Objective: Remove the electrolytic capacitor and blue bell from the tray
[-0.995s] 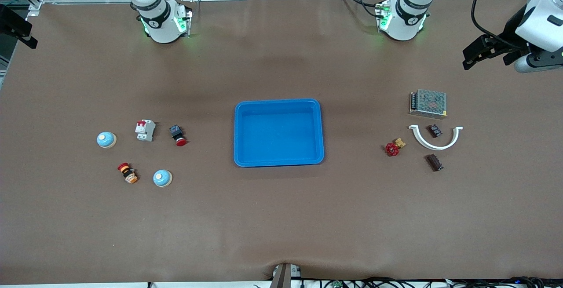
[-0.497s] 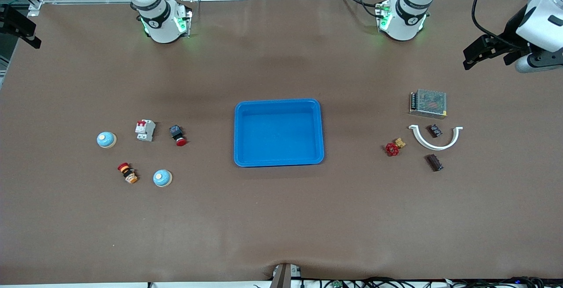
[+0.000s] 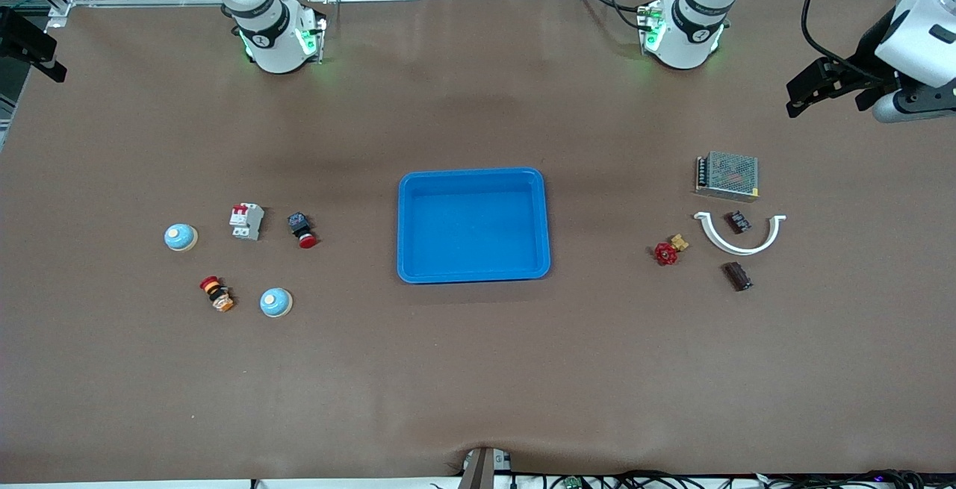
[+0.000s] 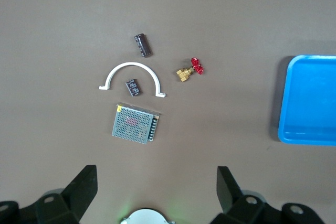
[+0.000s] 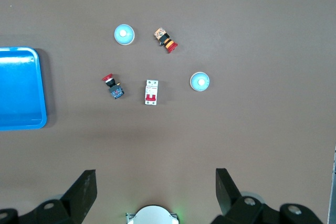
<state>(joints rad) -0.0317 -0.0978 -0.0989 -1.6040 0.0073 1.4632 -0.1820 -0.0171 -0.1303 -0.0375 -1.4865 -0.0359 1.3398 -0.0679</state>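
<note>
Two light blue domed bells (image 3: 181,237) (image 3: 275,302) sit toward the right arm's end of the table. Two dark capacitors lie toward the left arm's end: one (image 3: 738,276) nearer the front camera, a smaller one (image 3: 739,222) inside a white arc. The left gripper (image 3: 825,104) hangs high over the table's end, open and empty. Its wrist view shows the capacitors (image 4: 142,44) (image 4: 133,87) well away from its open gripper (image 4: 157,192). The right gripper (image 3: 33,52) hovers at the table's other end, open (image 5: 156,195), with both bells (image 5: 124,34) (image 5: 200,81) far below it.
A blue tray (image 3: 473,172) lies mid-table. Near the capacitors are a white arc clamp (image 3: 739,244), a metal mesh power supply (image 3: 727,175) and a red-handled valve (image 3: 668,251). Near the bells are a white breaker (image 3: 246,221) and two push buttons (image 3: 302,229) (image 3: 216,293).
The right gripper has stayed in place at the table's edge. Nothing on the table has moved, and both grippers stay open.
</note>
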